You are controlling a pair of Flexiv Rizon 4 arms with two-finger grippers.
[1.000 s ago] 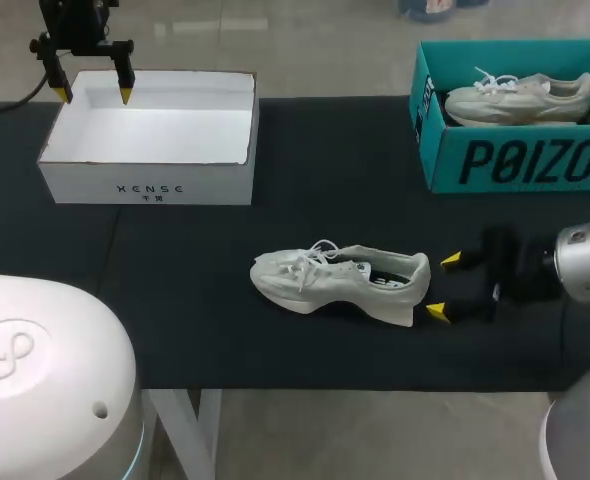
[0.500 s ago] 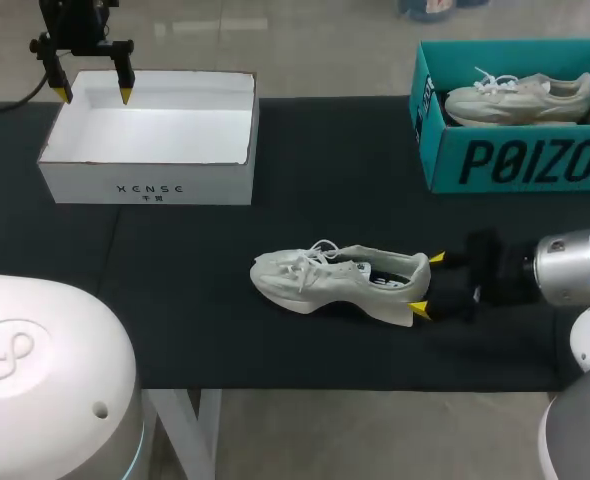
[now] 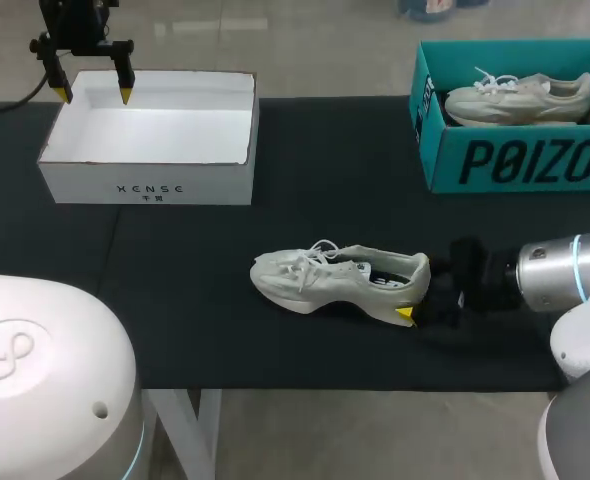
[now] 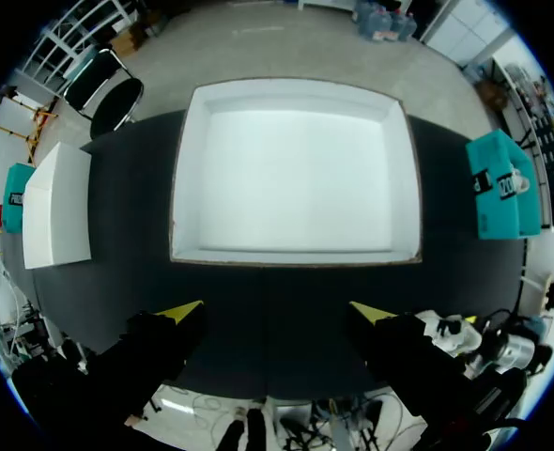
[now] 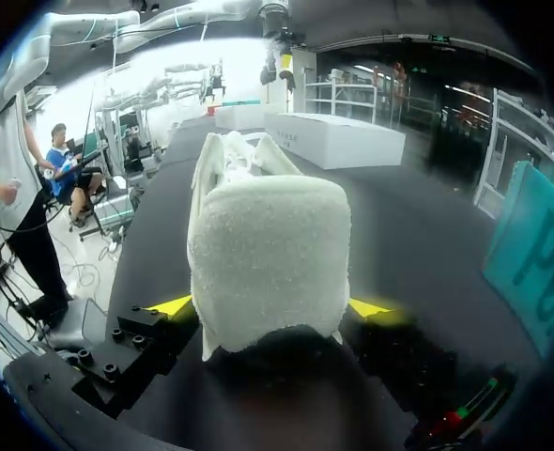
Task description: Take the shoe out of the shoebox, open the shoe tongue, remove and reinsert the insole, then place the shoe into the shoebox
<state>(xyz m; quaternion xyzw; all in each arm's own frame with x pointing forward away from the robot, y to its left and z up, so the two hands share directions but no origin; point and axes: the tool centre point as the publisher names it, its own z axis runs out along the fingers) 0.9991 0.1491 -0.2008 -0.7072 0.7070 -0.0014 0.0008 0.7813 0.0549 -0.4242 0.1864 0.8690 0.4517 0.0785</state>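
Observation:
A white sneaker (image 3: 340, 280) lies on its sole mid-table, toe to the left, laces loose. My right gripper (image 3: 416, 291) stands open at its heel; one yellow tip shows at the near side and the heel hides the other. Seen from the right wrist, the heel (image 5: 269, 263) fills the gap between the fingers of that gripper (image 5: 269, 307), a tip (image 5: 171, 305) on each side. At the back left sits an empty white shoebox (image 3: 150, 135). My left gripper (image 3: 94, 95) hangs open over its far left rim, and in the left wrist view the box (image 4: 296, 174) lies ahead of this gripper (image 4: 277, 310).
A teal shoebox (image 3: 520, 160) at the back right holds a second pale sneaker (image 3: 520, 98). The black table cover (image 3: 325, 150) runs between the two boxes. The table's front edge is a short way in front of the shoe.
My right gripper has come down and to the left until its open fingers straddle the sneaker's heel. The shoe and the left arm have stayed put.

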